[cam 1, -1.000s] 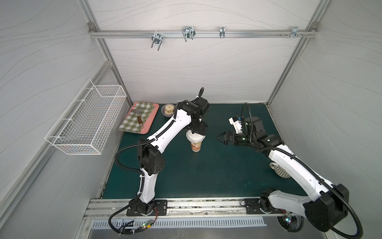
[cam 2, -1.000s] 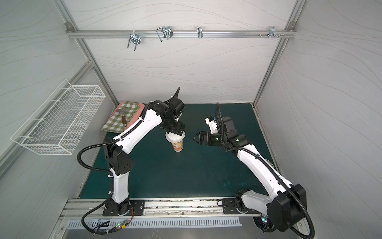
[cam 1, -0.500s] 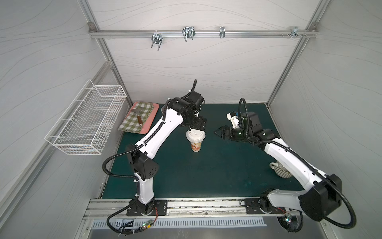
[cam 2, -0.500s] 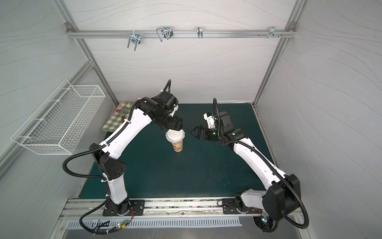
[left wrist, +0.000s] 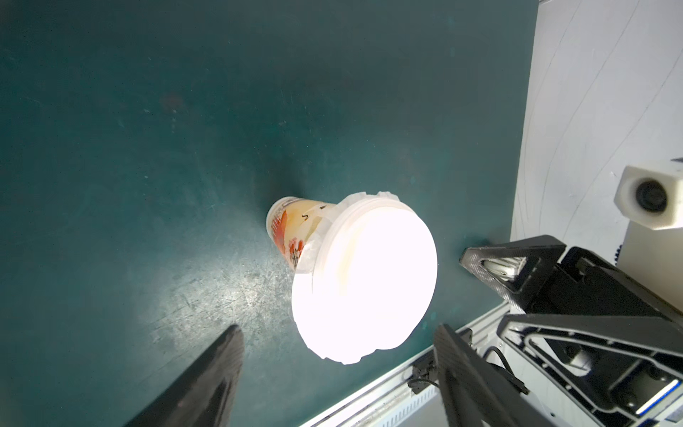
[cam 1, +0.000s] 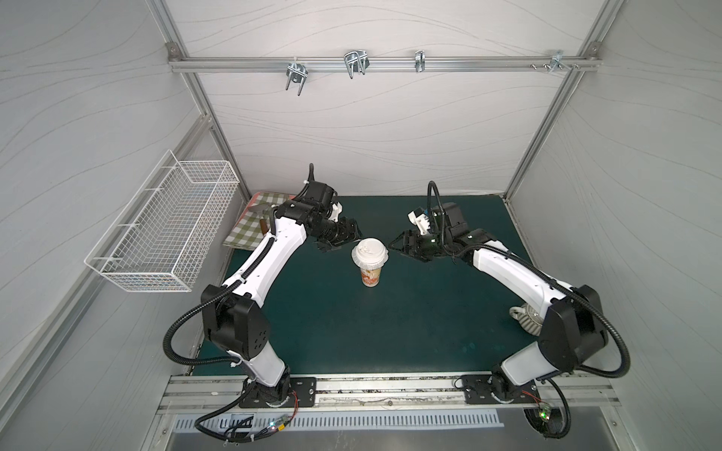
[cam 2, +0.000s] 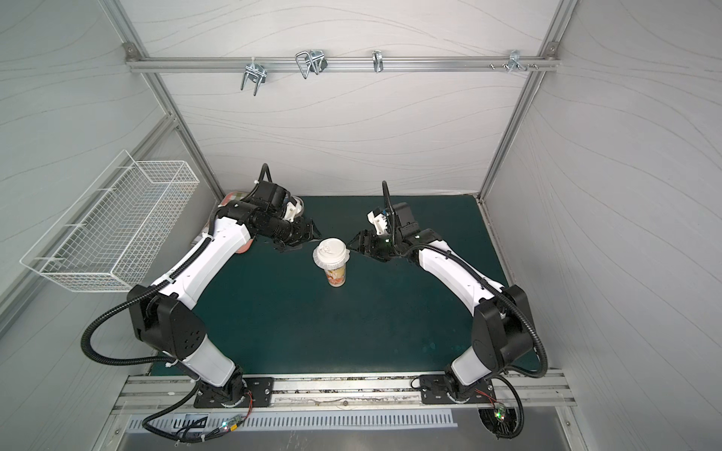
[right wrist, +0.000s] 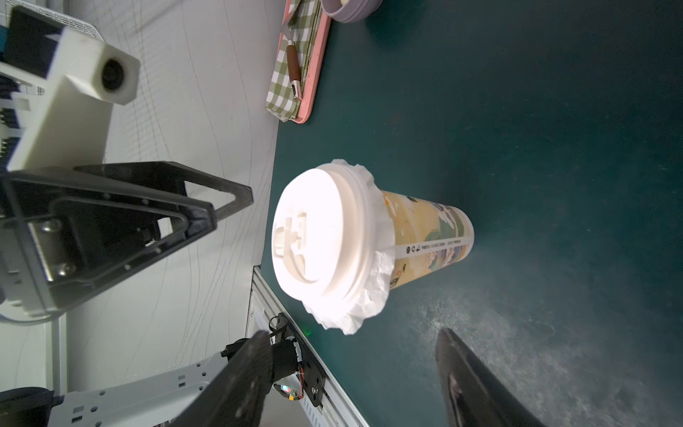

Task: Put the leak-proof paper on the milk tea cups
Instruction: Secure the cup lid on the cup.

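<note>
Leak-proof paper [right wrist: 364, 299] is in neither of my two grippers: left gripper [cam 1: 330, 246] and right gripper [cam 1: 395, 246] both gape empty, one on each side of the cup. Between them one cup [cam 1: 370, 276] stands upright on the green mat [cam 1: 390, 332]. One sheet is pinned under one white lid [cam 1: 369, 251], only its crinkled edge showing. Farther out, my right arm half hides one striped mug [cam 1: 525, 318]; glare bleaches the lid in my left wrist view.
</note>
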